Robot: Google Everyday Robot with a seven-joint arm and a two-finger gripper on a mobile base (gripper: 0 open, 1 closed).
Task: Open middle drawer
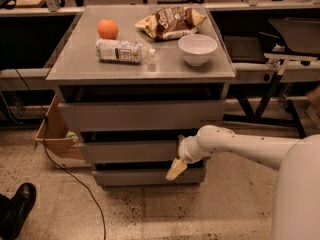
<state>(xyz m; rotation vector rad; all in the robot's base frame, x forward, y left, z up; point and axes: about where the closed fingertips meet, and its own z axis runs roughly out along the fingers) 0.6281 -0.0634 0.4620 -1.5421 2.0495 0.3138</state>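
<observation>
The grey cabinet has three flat, handle-less drawer fronts. The middle drawer (pixel 130 151) is the mid-sized front, between the taller top drawer (pixel 140 115) and the short bottom drawer (pixel 135 177). A dark gap shows above its front. My gripper (pixel 175 169), on the end of the white arm (pixel 240 146) coming in from the right, is at the right end of the middle drawer's lower edge. Its pale tip points down-left over the gap above the bottom drawer.
On the cabinet top (pixel 80 64) lie an orange (pixel 107 29), a plastic bottle (pixel 122 50) on its side, a chip bag (pixel 170 21) and a white bowl (pixel 197 49). A cardboard box (pixel 52 134) and a cable (pixel 75 179) are at the left; a shoe (pixel 17 206) is bottom left.
</observation>
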